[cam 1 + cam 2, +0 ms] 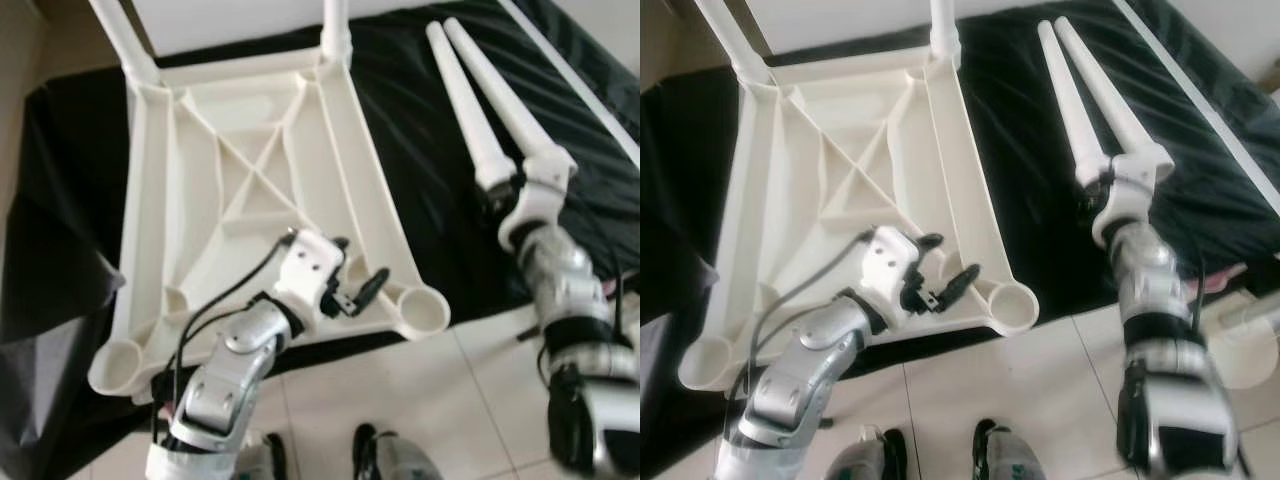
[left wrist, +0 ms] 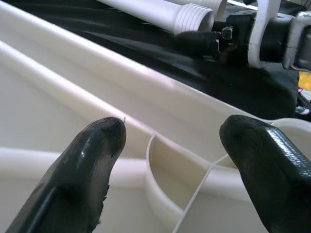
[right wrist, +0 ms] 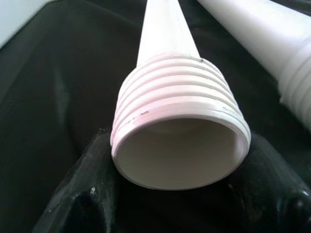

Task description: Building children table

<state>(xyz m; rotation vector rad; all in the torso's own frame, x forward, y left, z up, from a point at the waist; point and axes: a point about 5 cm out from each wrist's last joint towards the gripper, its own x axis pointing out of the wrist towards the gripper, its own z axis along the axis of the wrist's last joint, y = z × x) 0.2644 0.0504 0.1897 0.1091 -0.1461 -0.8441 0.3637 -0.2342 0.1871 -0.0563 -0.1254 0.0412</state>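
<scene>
Left gripper (image 1: pixel 358 292) jaws apart, empty, over upturned cream tabletop (image 1: pixel 250 180) on black cloth (image 1: pixel 420 190); right gripper (image 3: pixel 180 204) clamps threaded end of leg (image 1: pixel 465 105); second leg (image 1: pixel 505 95) beside.

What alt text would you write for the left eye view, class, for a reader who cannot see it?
An upturned white plastic tabletop lies on black cloth, two legs already fitted at its far corners. The left gripper hovers open near an empty corner socket; the right gripper grips one of two loose legs.
</scene>
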